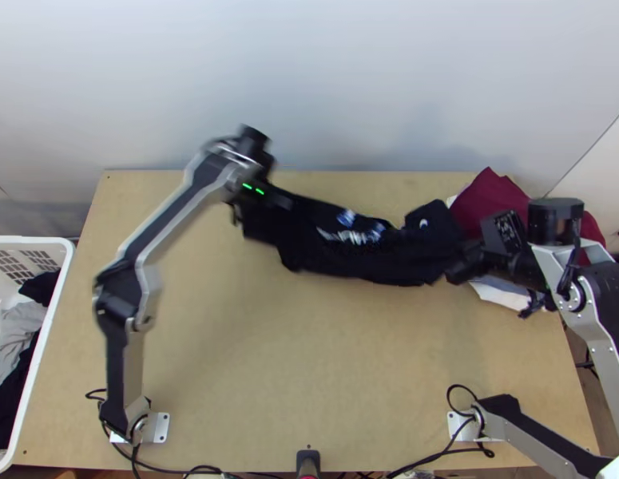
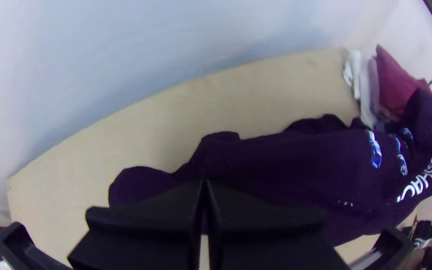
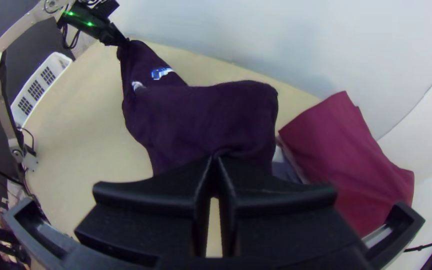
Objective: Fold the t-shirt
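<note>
Pale wall backs the wooden table, left end effector and right end effector clamped on black t-shirt.

The table has a smooth, matt wood surface. Over the table, the t-shirt is matt cloth; at its far right corner, the maroon garment is matt cloth. Left of the table, the basket is smooth plastic.

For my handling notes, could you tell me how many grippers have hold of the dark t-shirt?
2. The left gripper pinches the t-shirt at one end, and the right gripper pinches it towards the other, near the maroon cloth.
</note>
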Motion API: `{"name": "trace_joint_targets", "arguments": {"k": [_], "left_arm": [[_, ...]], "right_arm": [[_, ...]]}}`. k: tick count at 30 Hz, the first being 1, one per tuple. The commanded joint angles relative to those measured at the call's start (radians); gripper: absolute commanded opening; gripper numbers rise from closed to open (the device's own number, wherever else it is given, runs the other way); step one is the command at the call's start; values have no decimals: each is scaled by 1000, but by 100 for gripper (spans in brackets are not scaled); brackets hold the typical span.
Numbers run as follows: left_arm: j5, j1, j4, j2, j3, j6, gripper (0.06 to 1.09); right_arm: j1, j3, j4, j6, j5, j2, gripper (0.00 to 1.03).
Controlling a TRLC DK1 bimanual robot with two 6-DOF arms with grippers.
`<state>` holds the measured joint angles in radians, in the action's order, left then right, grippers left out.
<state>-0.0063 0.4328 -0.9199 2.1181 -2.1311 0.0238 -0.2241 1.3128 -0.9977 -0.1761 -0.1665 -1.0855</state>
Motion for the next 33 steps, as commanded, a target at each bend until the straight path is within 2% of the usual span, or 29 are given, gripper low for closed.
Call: {"name": "trace_joint_targets", "arguments": {"k": [1,6,9,11,14,16,17,19,21,22,23,24,28,29,31,33], "left_arm": [[6,-212,-7,-225,2,18,10],[12,-284,-139,-417,-7,8,10],[89,-227,-266,-535,53,1,10],[167,-94,-370,-612,137,11,10],[169,204,-392,-715,319,41,10],[224,353,-396,-727,393,45,10],[262,403,-401,-725,410,47,15],[287,472,-401,-711,418,53,42],[318,517,-402,-670,396,48,58],[338,524,-404,-644,376,44,72],[373,537,-405,-618,347,41,93],[397,547,-412,-593,313,30,105],[414,586,-430,-498,178,-5,105],[388,583,-419,-477,158,-35,105],[262,557,-366,-431,145,-97,104],[243,501,-341,-368,145,-199,104]], "right_arm": [[-43,83,157,84,-5,-70,3],[-49,134,163,99,-7,-120,3],[-46,88,162,98,-10,-113,3],[-35,32,157,90,-16,-99,3],[2,-60,154,69,-24,-70,3],[37,-122,159,64,-27,-56,3],[51,-152,160,61,-27,-53,3],[85,-205,163,58,-27,-53,3],[121,-244,172,50,-27,-50,3],[140,-259,182,46,-27,-47,3],[157,-270,183,35,-27,-44,3],[170,-274,183,32,-27,-44,3],[233,-294,177,6,-27,-17,3],[246,-300,171,1,-27,-7,3],[256,-316,154,-5,-27,19,3],[252,-322,128,-5,-28,50,3]]}}
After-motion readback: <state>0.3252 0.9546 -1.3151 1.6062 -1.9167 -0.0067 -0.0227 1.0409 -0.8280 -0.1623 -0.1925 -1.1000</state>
